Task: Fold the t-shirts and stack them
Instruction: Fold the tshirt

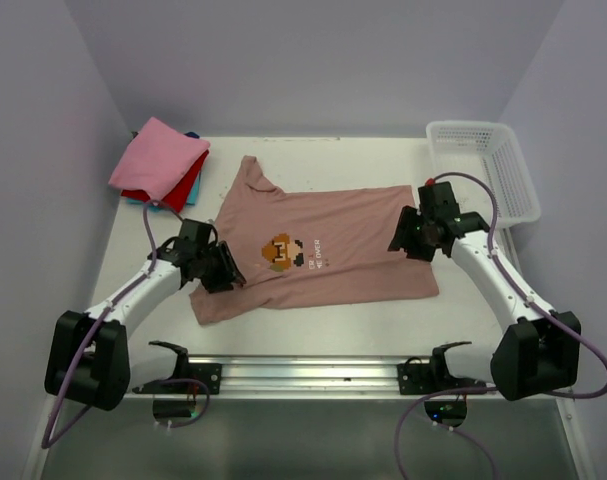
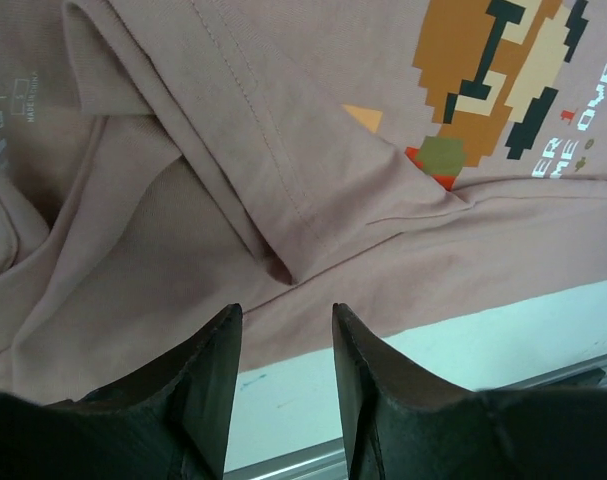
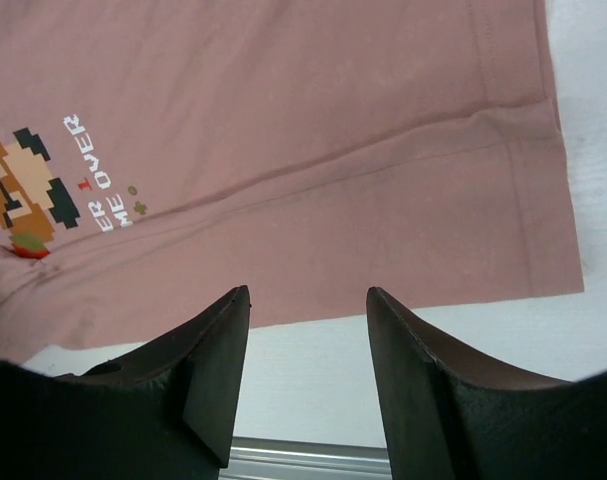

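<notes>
A dusty-pink t-shirt [image 1: 333, 260] with a pixel-art figure and white text lies sideways across the middle of the table, with its hem to the right. Its near left part is folded over in creases [image 2: 273, 190]. My left gripper [image 1: 226, 274] hovers at the shirt's near left edge, open [image 2: 285, 315], with only cloth and table showing between its fingers. My right gripper [image 1: 404, 242] is over the hem end, also open [image 3: 308, 295] and empty above the shirt's near edge [image 3: 363, 200]. Folded t-shirts are stacked at the far left: bright pink [image 1: 158, 158] on red [image 1: 181, 190], with blue [image 1: 193, 135] peeking out.
A white lattice basket [image 1: 488, 170] stands at the far right corner. A metal rail [image 1: 313, 372] runs along the near table edge between the arm bases. Purple walls close in the left, right and back.
</notes>
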Available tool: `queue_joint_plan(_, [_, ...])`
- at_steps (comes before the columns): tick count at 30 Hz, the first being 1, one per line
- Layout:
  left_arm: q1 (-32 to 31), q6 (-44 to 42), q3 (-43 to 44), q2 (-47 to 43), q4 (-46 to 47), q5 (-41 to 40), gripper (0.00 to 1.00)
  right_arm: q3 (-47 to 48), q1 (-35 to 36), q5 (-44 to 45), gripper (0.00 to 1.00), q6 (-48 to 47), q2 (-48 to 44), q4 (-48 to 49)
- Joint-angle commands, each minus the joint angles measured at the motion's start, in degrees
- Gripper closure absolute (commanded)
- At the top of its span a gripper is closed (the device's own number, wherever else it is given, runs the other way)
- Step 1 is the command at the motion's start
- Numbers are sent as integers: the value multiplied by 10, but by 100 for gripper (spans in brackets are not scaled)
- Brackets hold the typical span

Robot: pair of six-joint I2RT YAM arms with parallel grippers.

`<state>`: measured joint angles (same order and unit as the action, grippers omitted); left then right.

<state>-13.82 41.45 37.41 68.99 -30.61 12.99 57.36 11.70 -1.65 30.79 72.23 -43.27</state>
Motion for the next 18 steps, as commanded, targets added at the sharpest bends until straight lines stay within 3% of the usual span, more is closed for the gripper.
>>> queue_joint_plan(1, [2, 18, -19, 15, 102, 22, 55, 19, 21, -12, 45, -3, 14, 13])
queue_joint_plan(18, [1, 44, -45, 58, 171, 28, 65, 6, 51, 24, 50, 4, -4, 6])
